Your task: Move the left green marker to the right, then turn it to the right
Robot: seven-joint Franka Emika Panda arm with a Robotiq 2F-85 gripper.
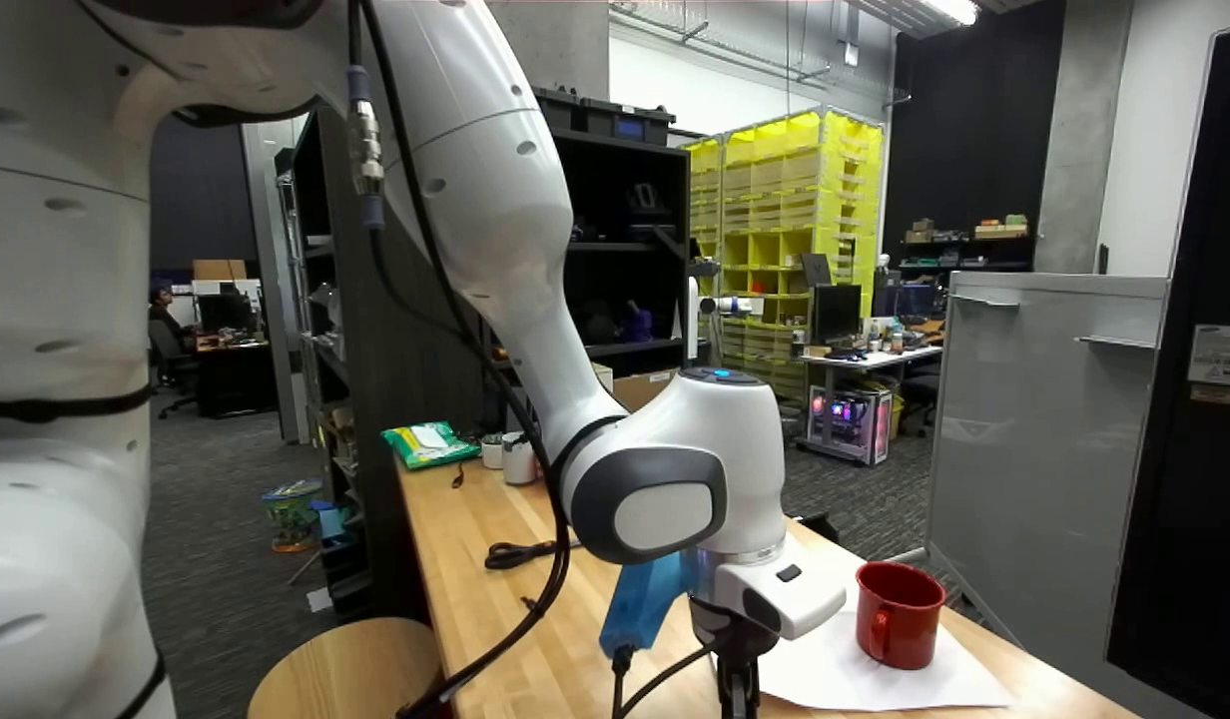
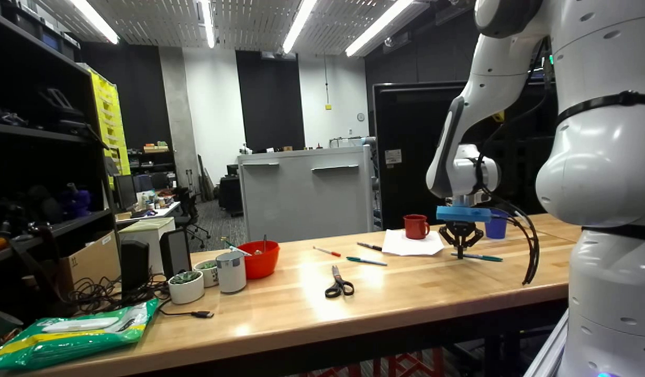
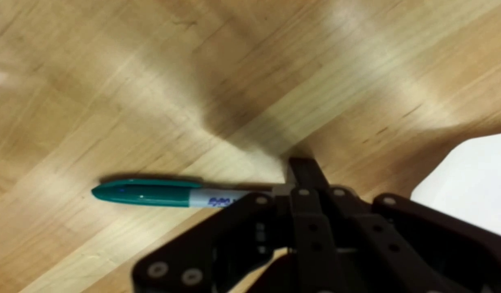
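A green marker [image 3: 181, 196] lies near the white paper [image 3: 474, 187], cap [image 3: 147, 194] pointing away from it. The gripper [image 2: 460, 255] stands closed at the marker's paper-side end, apparently holding nothing. Presumably light, stiff and apt to roll, the barrel [image 3: 214, 198] suits a crosswise mid-length pinch.

In the wrist view a green marker [image 3: 169, 195] lies around eight o'clock from centre, its green cap on and pointing to nine, its white barrel bearing purplish-blue writing before the rest is hidden. In an exterior view the same marker [image 2: 485, 257] lies toward four o'clock, cap end to three; at nine o'clock from it, well apart, lies another green marker [image 2: 367, 261].
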